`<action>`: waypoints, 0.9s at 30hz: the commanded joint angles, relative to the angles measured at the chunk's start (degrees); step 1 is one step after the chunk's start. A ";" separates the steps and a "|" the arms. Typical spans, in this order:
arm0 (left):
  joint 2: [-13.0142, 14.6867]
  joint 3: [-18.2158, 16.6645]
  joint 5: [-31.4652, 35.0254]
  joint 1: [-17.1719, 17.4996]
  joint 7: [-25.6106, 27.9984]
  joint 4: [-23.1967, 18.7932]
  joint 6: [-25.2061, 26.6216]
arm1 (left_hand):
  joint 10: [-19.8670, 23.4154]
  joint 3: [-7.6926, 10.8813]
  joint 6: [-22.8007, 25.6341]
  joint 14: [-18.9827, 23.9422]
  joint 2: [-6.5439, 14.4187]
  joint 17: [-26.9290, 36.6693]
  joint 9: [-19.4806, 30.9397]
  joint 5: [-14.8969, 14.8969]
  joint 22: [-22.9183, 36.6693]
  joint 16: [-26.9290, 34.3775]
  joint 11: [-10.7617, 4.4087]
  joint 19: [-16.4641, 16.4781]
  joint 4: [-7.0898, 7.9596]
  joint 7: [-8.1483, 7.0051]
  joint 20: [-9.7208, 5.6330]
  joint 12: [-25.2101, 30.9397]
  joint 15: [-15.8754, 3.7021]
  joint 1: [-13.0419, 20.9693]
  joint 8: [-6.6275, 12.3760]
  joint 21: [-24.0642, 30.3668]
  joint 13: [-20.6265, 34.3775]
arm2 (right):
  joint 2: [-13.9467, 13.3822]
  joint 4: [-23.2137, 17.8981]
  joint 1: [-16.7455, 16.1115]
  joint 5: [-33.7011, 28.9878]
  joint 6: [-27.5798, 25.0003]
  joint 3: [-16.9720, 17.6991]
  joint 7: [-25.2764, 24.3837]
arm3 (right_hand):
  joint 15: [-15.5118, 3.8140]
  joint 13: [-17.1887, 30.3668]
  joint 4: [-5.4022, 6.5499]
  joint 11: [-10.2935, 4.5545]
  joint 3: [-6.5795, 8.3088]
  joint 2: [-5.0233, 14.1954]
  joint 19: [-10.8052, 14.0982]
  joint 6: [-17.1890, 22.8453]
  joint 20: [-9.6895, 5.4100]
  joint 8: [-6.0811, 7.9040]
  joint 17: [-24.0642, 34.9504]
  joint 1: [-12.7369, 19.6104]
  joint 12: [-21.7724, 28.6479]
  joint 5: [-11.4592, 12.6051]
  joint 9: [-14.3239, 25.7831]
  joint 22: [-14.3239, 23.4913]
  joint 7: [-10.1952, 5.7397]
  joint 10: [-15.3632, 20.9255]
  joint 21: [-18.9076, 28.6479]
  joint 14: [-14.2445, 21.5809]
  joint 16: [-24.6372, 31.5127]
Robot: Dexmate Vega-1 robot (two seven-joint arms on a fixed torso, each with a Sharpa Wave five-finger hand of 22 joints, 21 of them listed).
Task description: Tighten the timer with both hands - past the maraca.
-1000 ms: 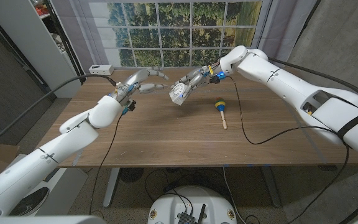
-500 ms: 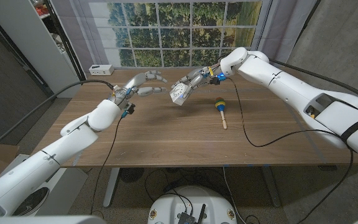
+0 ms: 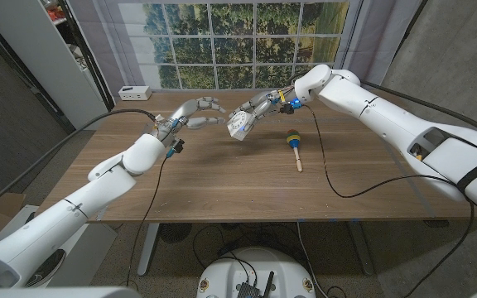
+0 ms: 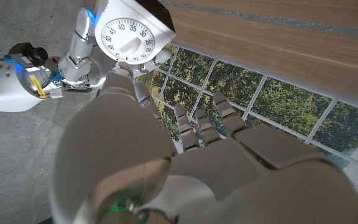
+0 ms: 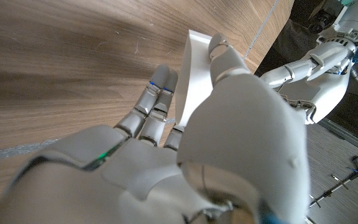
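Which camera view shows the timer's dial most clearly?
The left wrist view: the timer faces it, dial numbers readable. The head view shows it small in the right hand. The right wrist view shows its white edge.

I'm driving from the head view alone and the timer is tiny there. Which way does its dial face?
Observer: In the left wrist view, the timer's dial faces the left hand.
Operator: Is my left hand touching it?
Observer: The left wrist view shows its fingertips just short of the dial's knob; contact isn't clear.
Operator: How does the right hand grip?
Observer: In the right wrist view, the right hand wraps the timer's white back.
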 commanded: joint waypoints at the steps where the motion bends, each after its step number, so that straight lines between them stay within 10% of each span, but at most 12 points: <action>1: -1.10 2.01 -0.49 -2.18 -1.02 1.85 0.52 | 0.47 -0.41 0.49 0.49 0.02 0.14 0.05 0.65 0.06 0.25 -0.34 0.35 -0.23 0.07 0.04 0.26 -0.38 0.59 -0.17 0.48 0.10 | -0.10 -0.18 -0.35 0.45 0.71 0.24 0.19 | -9.55 2.57 2.44 4.04 2.87 4.64 0.46 0.48 -8.31 0.52 0.11 -3.81 0.27 0.33 0.11 -0.05 0.16 4.58 -0.01 0.11 -0.20; 27: -0.94 4.42 1.41 -3.98 -1.84 1.75 1.26 | -0.06 -0.49 1.37 0.41 1.10 0.22 0.07 1.34 0.11 0.17 -0.36 0.24 -0.47 0.49 0.15 0.04 -0.25 2.01 -0.05 0.54 0.11 | -0.60 -2.01 -0.71 0.81 0.13 0.07 0.87 | -9.48 2.62 2.36 4.22 3.28 4.61 0.81 0.54 -8.32 0.44 0.34 -4.52 0.08 0.37 0.05 -0.06 0.30 4.58 -0.45 0.00 -0.33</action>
